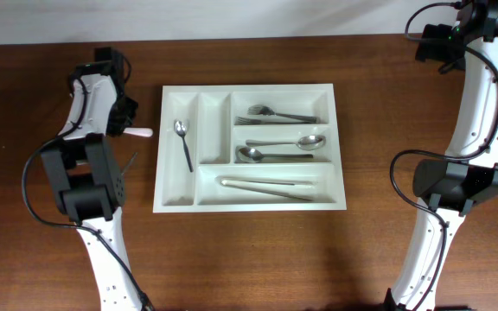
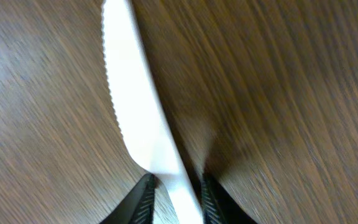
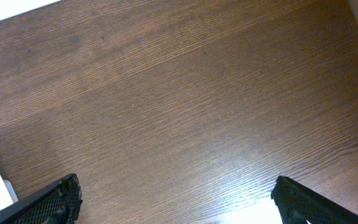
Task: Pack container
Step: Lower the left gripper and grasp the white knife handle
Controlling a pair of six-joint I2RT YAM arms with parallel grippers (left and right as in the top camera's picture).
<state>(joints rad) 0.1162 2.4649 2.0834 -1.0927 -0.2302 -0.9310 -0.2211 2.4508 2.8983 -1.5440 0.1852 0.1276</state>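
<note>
The left gripper straddles the handle of a white serrated knife lying on the desk; I cannot tell whether it actually pinches it. The container sits mid-desk just beside that arm, holding metal cutlery. Farther off, the right gripper hangs spread wide
</note>
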